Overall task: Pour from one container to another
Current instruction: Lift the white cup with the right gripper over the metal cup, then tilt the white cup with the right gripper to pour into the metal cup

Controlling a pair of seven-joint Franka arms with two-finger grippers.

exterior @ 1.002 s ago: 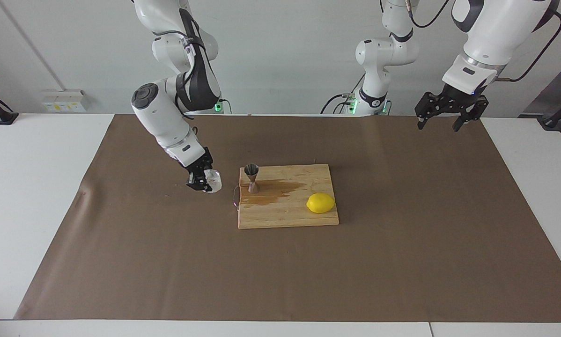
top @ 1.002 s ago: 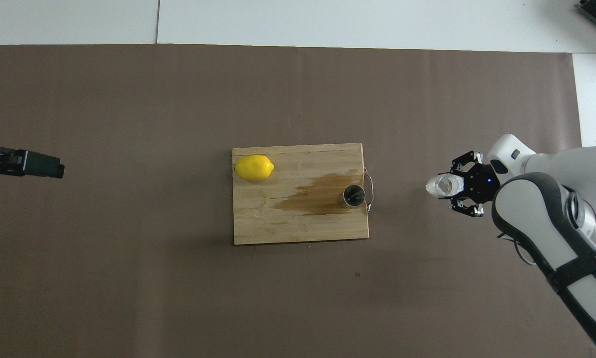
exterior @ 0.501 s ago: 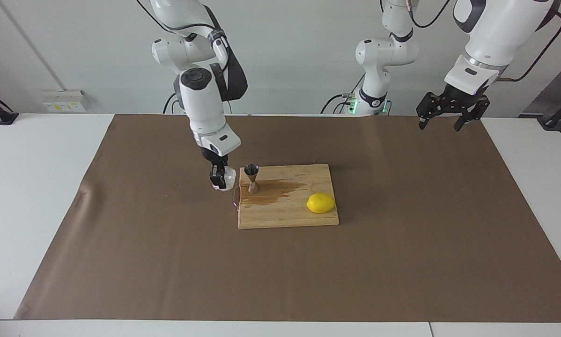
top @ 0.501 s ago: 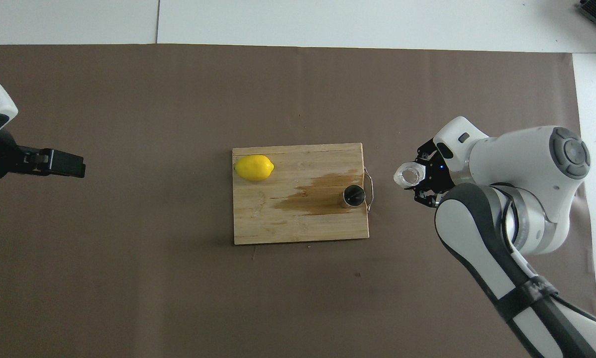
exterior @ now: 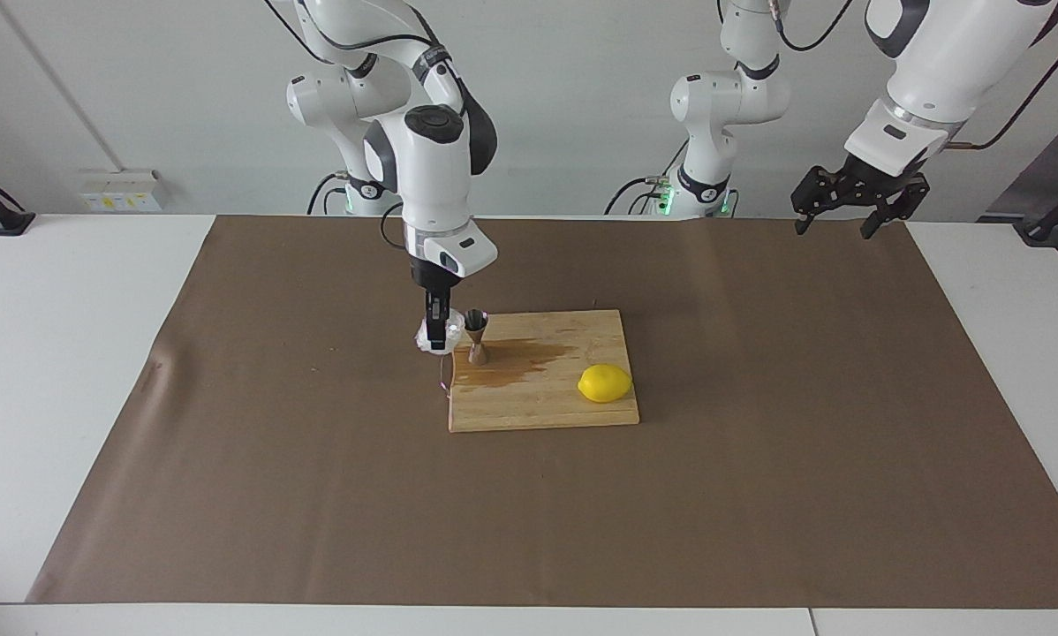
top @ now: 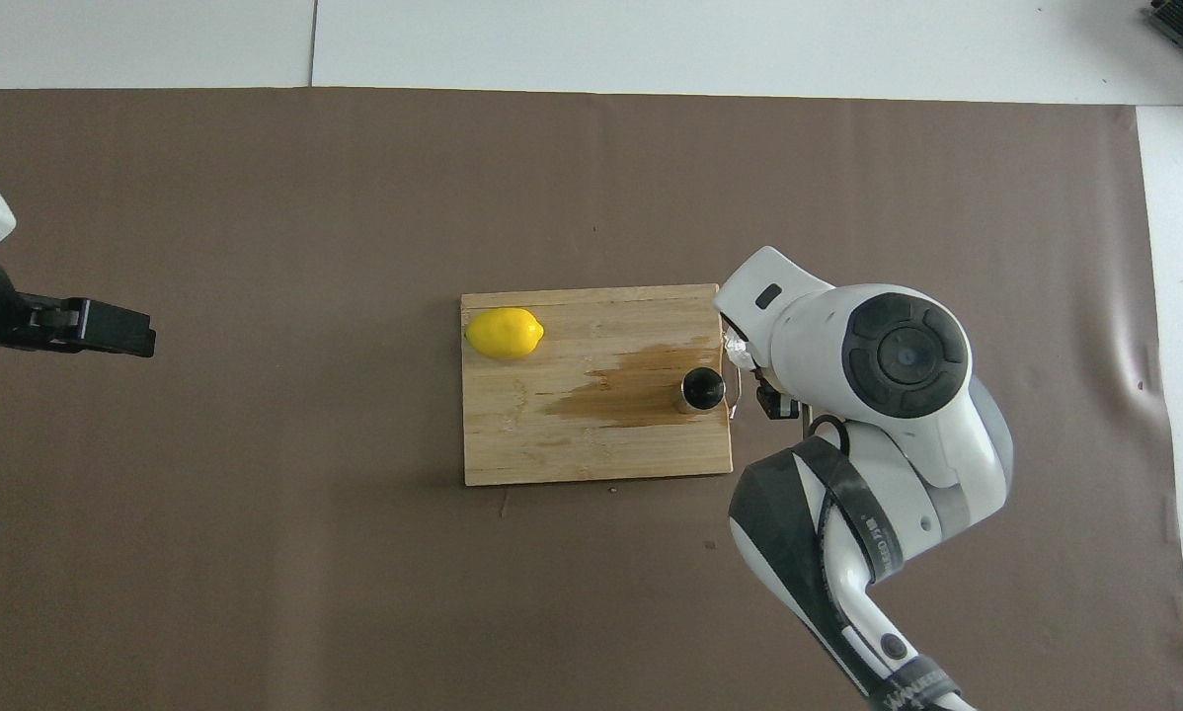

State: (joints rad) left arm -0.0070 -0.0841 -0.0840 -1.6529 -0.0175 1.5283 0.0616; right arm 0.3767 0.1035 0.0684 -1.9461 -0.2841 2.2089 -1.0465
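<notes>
Just left of centre in the facing view, the glass (exterior: 429, 337) sits clamped in the right gripper's (exterior: 435, 336) jaws, beside the steel jigger (exterior: 475, 336) that stands at the cutting board's (exterior: 547, 402) upper left corner. The right arm drops steeply from the upper left, wrist pointing down. At the upper right, the left gripper (exterior: 836, 227) waits raised, jaws spread. A lemon (exterior: 605, 383) lies on the board.

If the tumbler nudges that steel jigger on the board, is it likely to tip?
Probably. The jigger stands upright on a small foot with a narrow waist, so it looks top-heavy. It sits in a wet stain on the cutting board, so it may slide first. The tumbler hangs close beside it.
</notes>
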